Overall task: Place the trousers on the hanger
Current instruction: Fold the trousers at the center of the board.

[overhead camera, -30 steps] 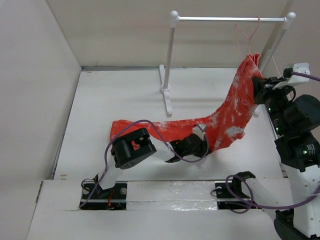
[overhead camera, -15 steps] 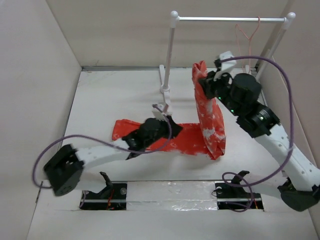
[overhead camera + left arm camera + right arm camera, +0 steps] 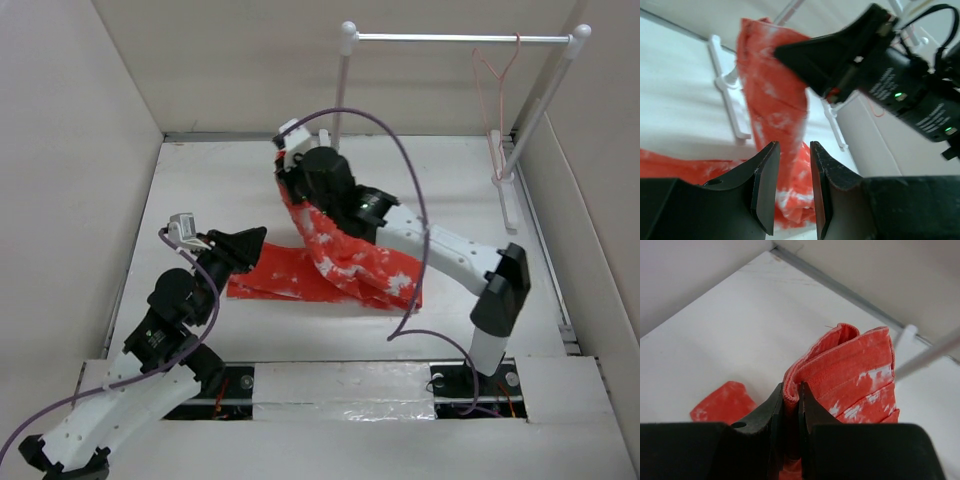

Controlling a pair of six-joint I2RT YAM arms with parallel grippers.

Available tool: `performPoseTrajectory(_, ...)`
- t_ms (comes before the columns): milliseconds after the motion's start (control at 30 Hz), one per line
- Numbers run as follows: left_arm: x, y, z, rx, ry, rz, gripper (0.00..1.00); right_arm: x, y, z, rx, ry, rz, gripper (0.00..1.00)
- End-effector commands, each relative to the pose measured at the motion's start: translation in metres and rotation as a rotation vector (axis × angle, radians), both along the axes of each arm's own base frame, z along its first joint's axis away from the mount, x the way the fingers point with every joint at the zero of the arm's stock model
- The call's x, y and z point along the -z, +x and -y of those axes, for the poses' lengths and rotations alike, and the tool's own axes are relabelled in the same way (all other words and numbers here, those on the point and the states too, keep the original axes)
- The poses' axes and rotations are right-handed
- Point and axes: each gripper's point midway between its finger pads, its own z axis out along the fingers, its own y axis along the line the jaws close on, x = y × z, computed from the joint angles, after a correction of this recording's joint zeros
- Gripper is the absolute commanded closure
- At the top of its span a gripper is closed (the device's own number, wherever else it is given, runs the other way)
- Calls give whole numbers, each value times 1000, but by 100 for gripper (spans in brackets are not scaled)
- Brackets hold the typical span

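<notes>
Though pinched by the right gripper [image 3: 791, 405], the trousers [image 3: 345, 260] have swung left, away from the hanger [image 3: 497, 80].
Left gripper [image 3: 792, 190]: parted, empty, withdrawn; hanging must restart.

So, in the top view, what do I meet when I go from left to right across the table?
Left gripper → trousers → hanger. Left out: the right gripper, which overlaps the trousers, and the rail, which overlaps both trousers and hanger.
</notes>
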Motion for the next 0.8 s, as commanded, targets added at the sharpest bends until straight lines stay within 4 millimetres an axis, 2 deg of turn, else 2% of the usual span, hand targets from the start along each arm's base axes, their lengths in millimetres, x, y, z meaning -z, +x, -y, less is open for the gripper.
performPoseTrajectory(0,0,-4,-22,-76,19,-40,72,-24,-17,-70,-108,147,65,100)
performPoseTrajectory(33,-1,-4,-27,-99,16,-41,72,-16,-28,-90,-143,141,56,100)
performPoseTrajectory(67,0,-6,-30,-111,13,-44,72,-9,-31,-105,-161,160,48,100)
performPoseTrajectory(100,-1,-6,-33,-123,7,-44,72,27,-34,-126,-193,130,-1,100)
performPoseTrajectory(133,-2,-6,-37,-141,0,-43,72,36,-47,-144,-231,140,-22,100)
performPoseTrajectory(200,-7,-8,-42,-156,-23,-29,72,61,-62,-168,-293,142,-64,100)
performPoseTrajectory(233,-8,-7,-46,-174,-30,-27,72,84,-67,-180,-309,125,-95,96)
performPoseTrajectory(300,-13,-9,-50,-189,-45,-18,72,92,-89,-196,-356,127,-109,94)
performPoseTrajectory(367,-15,-9,-56,-219,-56,-20,72,99,-94,-201,-367,126,-117,85)
performPoseTrajectory(400,-14,-8,-57,-225,-57,-23,72,102,-104,-204,-391,124,-127,76)
performPoseTrajectory(433,-14,-7,-60,-241,-69,-23,72,104,-106,-204,-398,124,-134,56)
performPoseTrajectory(467,-13,-7,-61,-248,-71,-25,72,99,-108,-201,-399,130,-136,48)
performPoseTrajectory(500,-9,-6,-62,-258,-69,-31,72,108,-110,-195,-394,114,-153,42)
performPoseTrajectory(533,-6,-5,-65,-277,-76,-38,72,108,-112,-190,-390,113,-158,36)
performPoseTrajectory(567,-3,-3,-64,-281,-80,-46,72,104,-106,-182,-373,128,-155,34)
performPoseTrajectory(600,5,0,-62,-281,-70,-58,72,76,-112,-170,-381,168,-133,33)
performPoseTrajectory(633,9,2,-59,-276,-68,-62,72,93,-105,-152,-357,143,-155,30)
performPoseTrajectory(667,15,6,-53,-271,-74,-78,72,83,-108,-144,-356,166,-143,30)
performPoseTrajectory(700,26,10,-49,-266,-61,-99,72,51,-106,-123,-343,214,-112,30)
performPoseTrajectory(733,32,12,-43,-250,-53,-110,72,76,-104,-103,-317,176,-140,30)
performPoseTrajectory(767,39,19,-36,-251,-50,-127,72,73,-103,-90,-305,188,-131,30)
